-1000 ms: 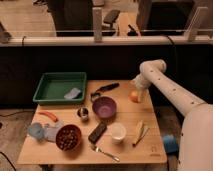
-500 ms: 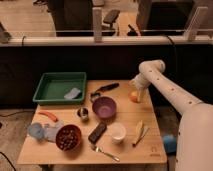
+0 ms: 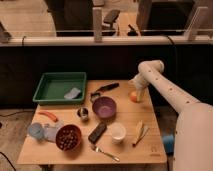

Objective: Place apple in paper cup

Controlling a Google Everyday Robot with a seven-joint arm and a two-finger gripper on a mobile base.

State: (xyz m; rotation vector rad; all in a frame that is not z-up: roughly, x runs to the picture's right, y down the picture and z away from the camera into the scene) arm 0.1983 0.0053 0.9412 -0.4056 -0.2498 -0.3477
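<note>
Nearest edge of table: a fork lies at lower centre. Just behind it the cup stands upright, mouth up and empty so far as can be seen. A banana lies beside it towards the right, and a dark bar towards the left.

Mid-table: a purple bowl sits at centre, between the cup and the far edge.

Far right of the tabletop: the apple rests on the wood, not lifted. The gripper hangs directly over it, pointing down with jaws spread. Whether the fingers touch the fruit cannot be told.

Governing relation: the apple lies immediately below the jaws, a shade left in the frame. Being round, it offers no long axis. The cup lies down-frame and slightly left of the apple, well apart, with the bowl off that line.

Far left: a green tray.

Markings: no brand, label or writing legible on any item.
</note>
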